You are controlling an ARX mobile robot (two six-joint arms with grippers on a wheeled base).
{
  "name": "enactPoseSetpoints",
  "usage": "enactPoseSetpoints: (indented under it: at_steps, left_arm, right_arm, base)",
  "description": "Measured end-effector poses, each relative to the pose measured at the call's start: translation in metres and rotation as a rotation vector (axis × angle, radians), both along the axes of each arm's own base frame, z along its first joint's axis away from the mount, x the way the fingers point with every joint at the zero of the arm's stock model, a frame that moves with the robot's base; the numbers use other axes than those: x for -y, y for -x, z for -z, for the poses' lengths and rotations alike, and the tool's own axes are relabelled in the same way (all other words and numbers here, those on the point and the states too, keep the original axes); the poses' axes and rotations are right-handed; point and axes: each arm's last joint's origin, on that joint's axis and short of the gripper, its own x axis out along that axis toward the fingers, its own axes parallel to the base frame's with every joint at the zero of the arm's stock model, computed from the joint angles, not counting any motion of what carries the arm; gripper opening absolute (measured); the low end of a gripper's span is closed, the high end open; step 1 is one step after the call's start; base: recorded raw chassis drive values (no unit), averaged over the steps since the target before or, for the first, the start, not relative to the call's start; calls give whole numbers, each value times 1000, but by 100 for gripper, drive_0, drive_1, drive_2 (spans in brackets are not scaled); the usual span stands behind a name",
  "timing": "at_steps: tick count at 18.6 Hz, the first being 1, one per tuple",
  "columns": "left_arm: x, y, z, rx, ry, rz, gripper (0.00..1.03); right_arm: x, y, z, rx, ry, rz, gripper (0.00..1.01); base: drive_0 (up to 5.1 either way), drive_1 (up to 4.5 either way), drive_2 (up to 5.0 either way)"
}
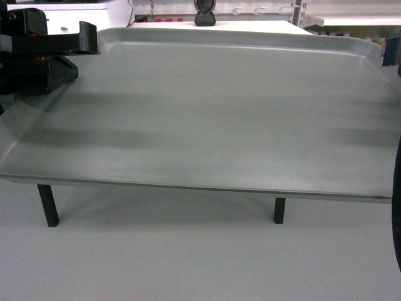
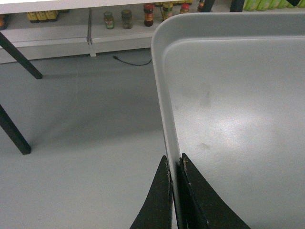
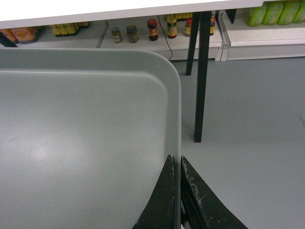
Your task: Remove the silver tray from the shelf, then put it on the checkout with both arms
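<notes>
The silver tray (image 1: pixel 213 119) is held in the air and fills most of the head view. My left gripper (image 1: pixel 88 41) is shut on its left rim; the left wrist view shows the rim pinched between the black fingers, with the left gripper (image 2: pixel 175 164) near a rounded corner. My right gripper (image 3: pixel 177 163) is shut on the right rim of the tray (image 3: pixel 86 138); in the head view it is almost out of frame. The checkout's white tabletop (image 1: pixel 250 26) lies just beyond the tray's far edge. Below the tray show the checkout's black legs (image 1: pixel 48 205).
A black checkout leg (image 3: pixel 200 76) stands close to the tray's right corner, and two more legs (image 2: pixel 14 133) stand left of the tray. Low white shelf boards (image 2: pixel 119 34) with jars and bottles (image 3: pixel 152 28) run behind. Grey floor (image 1: pixel 188 263) lies beneath. A black cable (image 2: pixel 133 62) lies there.
</notes>
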Motion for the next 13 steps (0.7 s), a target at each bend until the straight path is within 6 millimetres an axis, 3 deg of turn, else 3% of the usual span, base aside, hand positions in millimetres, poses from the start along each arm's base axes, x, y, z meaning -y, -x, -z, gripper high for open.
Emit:
enactPoseSetpoints:
  at_steps: [5,13]
  left_arm:
    - [-2,0,1,-9,-3,-6,3]
    - [-1,0,0,-2,-2,-3,3]
  right_arm:
    - [-1,0,0,-2,-1,-7,2]
    - [0,0,0,-3,-1,-5,2]
  base:
    - [-505,240,240]
    - [0,0,0]
